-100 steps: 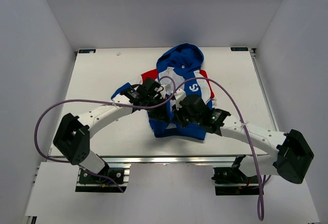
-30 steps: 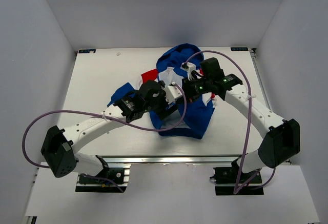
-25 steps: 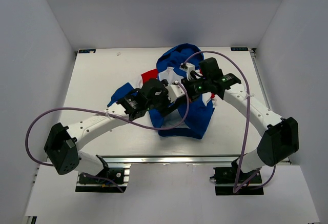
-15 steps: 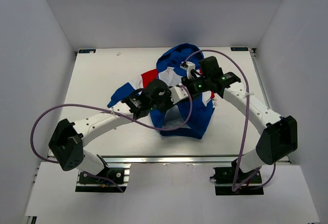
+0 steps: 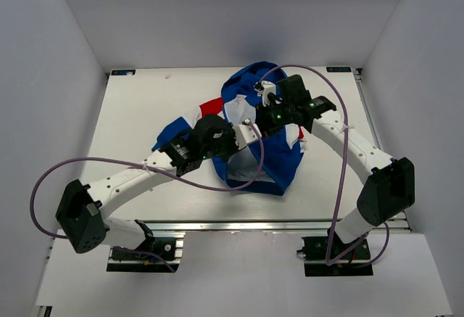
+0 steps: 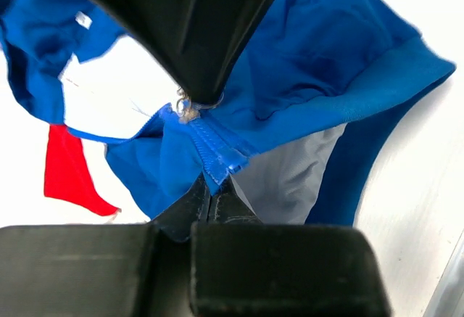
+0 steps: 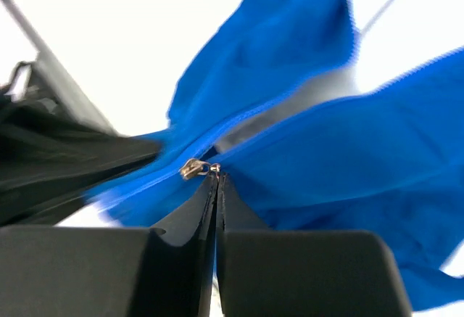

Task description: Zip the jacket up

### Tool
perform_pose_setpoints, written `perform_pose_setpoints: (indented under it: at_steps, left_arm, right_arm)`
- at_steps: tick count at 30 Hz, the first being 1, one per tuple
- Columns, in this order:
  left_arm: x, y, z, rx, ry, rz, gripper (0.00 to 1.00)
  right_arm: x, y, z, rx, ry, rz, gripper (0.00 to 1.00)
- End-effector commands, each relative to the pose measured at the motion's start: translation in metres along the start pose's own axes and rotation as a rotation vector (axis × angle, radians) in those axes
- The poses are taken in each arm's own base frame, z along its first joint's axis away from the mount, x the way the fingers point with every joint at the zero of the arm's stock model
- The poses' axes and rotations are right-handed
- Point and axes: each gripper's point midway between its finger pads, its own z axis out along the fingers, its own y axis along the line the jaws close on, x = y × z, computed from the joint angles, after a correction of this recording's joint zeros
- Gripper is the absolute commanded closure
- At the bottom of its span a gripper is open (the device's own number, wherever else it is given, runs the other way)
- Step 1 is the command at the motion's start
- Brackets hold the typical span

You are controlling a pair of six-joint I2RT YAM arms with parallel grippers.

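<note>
Blue jacket [image 5: 283,165], barely zipped: my left fingers [image 6: 197,202] pinch the zip's foot [image 6: 221,159], right fingers [image 7: 201,212] clamp the slider [image 7: 193,167] just above

No word, number or brand can be read on the jacket [image 5: 284,163] (both arms cover its chest); just before the left hand [image 6: 212,190] and right hand [image 7: 216,179] nothing legible shows.

A white table [image 5: 138,114] stands enclosed by 3 plain pale grey walls [image 5: 239,12], evenly lit.
</note>
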Motion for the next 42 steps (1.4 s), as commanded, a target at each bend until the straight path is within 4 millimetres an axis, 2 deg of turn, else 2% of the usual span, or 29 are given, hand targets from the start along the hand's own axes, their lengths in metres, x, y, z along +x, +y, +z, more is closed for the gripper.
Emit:
perform_pose_setpoints:
  at_steps: [1, 5, 10, 12, 13, 15, 16, 17, 18, 21, 22, 24, 28, 30, 32, 33, 35, 36, 40, 41, 42]
  left_arm:
    - [-0.037, 0.000, -0.025, 0.000, -0.146, 0.009, 1.00]
    - [-0.041, -0.004, -0.035, 0.018, -0.166, 0.009, 1.00]
    - [-0.043, -0.007, -0.040, 0.029, -0.176, -0.016, 1.00]
    - [-0.041, -0.008, -0.043, 0.029, -0.172, -0.033, 1.00]
    - [-0.037, -0.010, -0.043, 0.033, -0.163, -0.056, 1.00]
    - [-0.034, -0.016, -0.043, 0.053, -0.159, -0.083, 1.00]
    - [-0.033, -0.019, -0.044, 0.065, -0.154, -0.110, 1.00]
    - [-0.032, -0.023, -0.044, 0.077, -0.156, -0.124, 1.00]
    - [-0.028, -0.028, -0.043, 0.097, -0.150, -0.159, 1.00]
    - [-0.016, -0.040, -0.040, 0.130, -0.124, -0.215, 1.00]
    - [-0.011, -0.044, -0.040, 0.135, -0.107, -0.251, 1.00]
    - [0.001, -0.052, -0.038, 0.151, -0.080, -0.295, 1.00]
    - [0.014, -0.075, -0.035, 0.234, -0.059, -0.378, 1.00]
    - [0.019, -0.089, -0.034, 0.295, -0.045, -0.421, 1.00]
    - [0.033, -0.104, -0.032, 0.345, 0.005, -0.480, 1.00]
    - [0.036, -0.108, -0.031, 0.360, 0.019, -0.495, 1.00]
    - [0.047, -0.124, -0.031, 0.421, 0.058, -0.536, 1.00]
    - [0.054, -0.129, -0.029, 0.434, 0.087, -0.568, 1.00]
    - [0.064, -0.141, -0.029, 0.467, 0.125, -0.634, 1.00]
    - [0.069, -0.145, -0.029, 0.475, 0.142, -0.646, 1.00]
    - [0.072, -0.147, -0.029, 0.475, 0.155, -0.664, 1.00]
  right_arm:
    - [-0.024, -0.032, -0.012, 0.199, -0.072, -0.070, 1.00]
    - [-0.026, -0.052, -0.010, 0.283, -0.070, -0.139, 1.00]
    - [-0.045, -0.081, -0.005, 0.407, -0.116, -0.205, 1.00]
    - [-0.059, -0.093, -0.007, 0.479, -0.140, -0.217, 1.00]
    - [-0.068, -0.107, -0.007, 0.545, -0.147, -0.218, 1.00]
    - [-0.078, -0.117, -0.004, 0.579, -0.153, -0.223, 1.00]
    - [-0.080, -0.129, 0.004, 0.598, -0.141, -0.216, 1.00]
    - [-0.095, -0.132, 0.001, 0.616, -0.169, -0.224, 1.00]
    - [-0.095, -0.145, 0.010, 0.637, -0.149, -0.215, 1.00]
    - [-0.125, -0.165, 0.003, 0.732, -0.205, -0.220, 1.00]
    - [-0.126, -0.181, 0.008, 0.755, -0.199, -0.212, 1.00]
    - [-0.144, -0.195, 0.012, 0.766, -0.243, -0.217, 1.00]
    - [-0.167, -0.228, 0.007, 0.797, -0.310, -0.183, 1.00]
    - [-0.178, -0.236, 0.008, 0.801, -0.353, -0.192, 1.00]
    - [-0.186, -0.244, 0.008, 0.808, -0.384, -0.204, 1.00]
    - [-0.189, -0.252, 0.013, 0.819, -0.399, -0.206, 1.00]
    - [-0.201, -0.261, 0.010, 0.838, -0.433, -0.213, 1.00]
    - [-0.210, -0.272, 0.008, 0.874, -0.456, -0.211, 1.00]
    - [-0.229, -0.295, 0.009, 0.923, -0.515, -0.226, 1.00]
    - [-0.247, -0.293, -0.001, 0.929, -0.568, -0.245, 1.00]
    - [-0.245, -0.302, 0.007, 0.937, -0.566, -0.239, 1.00]
